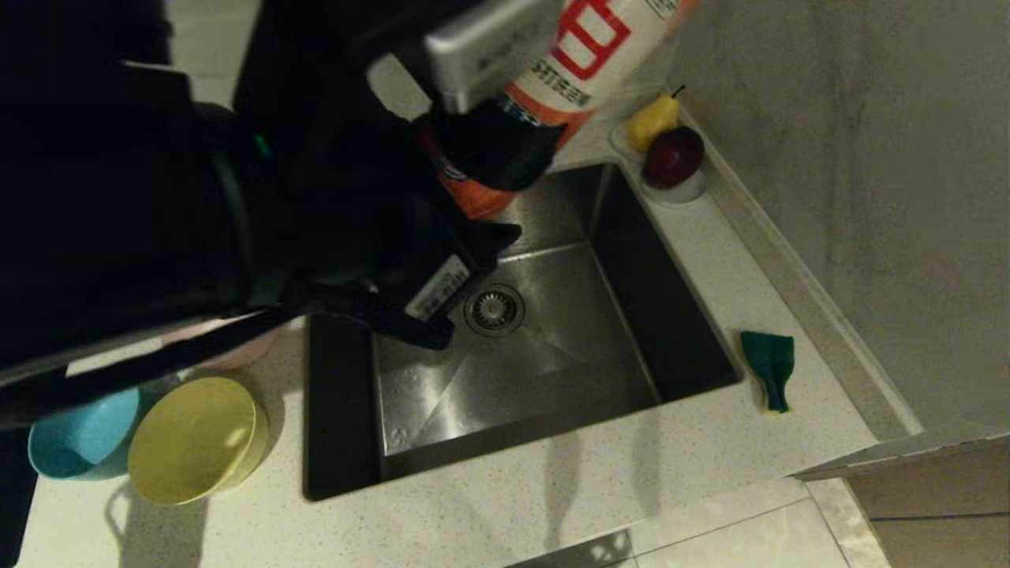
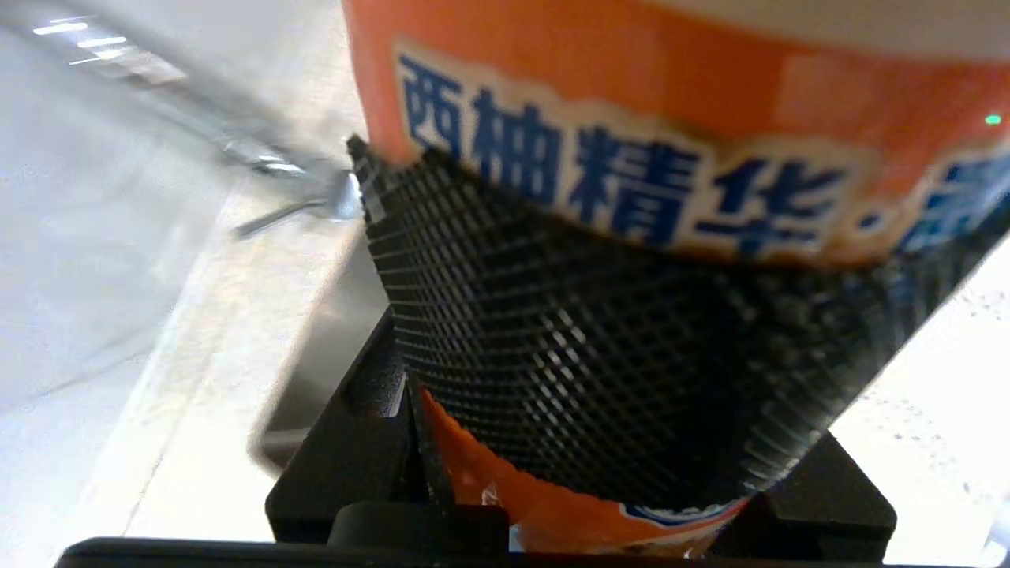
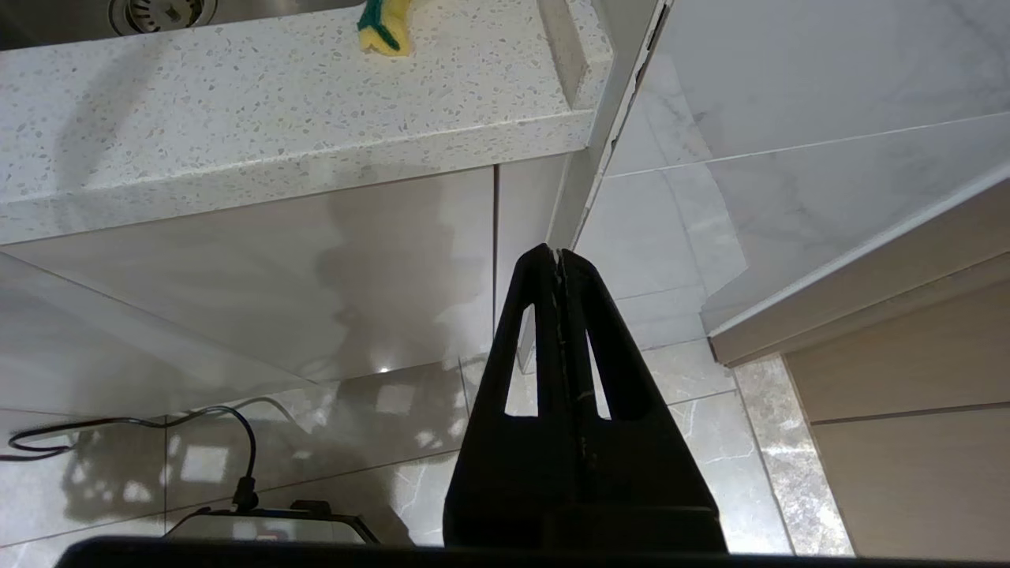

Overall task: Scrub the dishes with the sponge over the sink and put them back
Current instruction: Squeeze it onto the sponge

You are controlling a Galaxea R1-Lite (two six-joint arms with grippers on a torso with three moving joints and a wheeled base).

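Note:
My left gripper (image 1: 489,162) hangs above the back of the steel sink (image 1: 568,355), shut on an orange and white detergent bottle (image 1: 588,47) that lies tilted. In the left wrist view a black meshed finger pad (image 2: 631,355) presses on the bottle (image 2: 631,87). On the counter left of the sink stand the yellow bowl (image 1: 193,438) and the blue bowl (image 1: 79,442); my arm mostly hides the pink bowl (image 1: 237,355). The green and yellow sponge (image 1: 769,367) lies bent on the counter right of the sink. My right gripper (image 3: 556,256) is shut and empty, parked below the counter's front edge.
A white saucer (image 1: 678,193) with a yellow pear (image 1: 651,122) and a dark red apple (image 1: 673,155) sits at the sink's far right corner, against the wall. The round drain strainer (image 1: 495,308) is in the sink's middle. My left arm covers the upper left of the head view.

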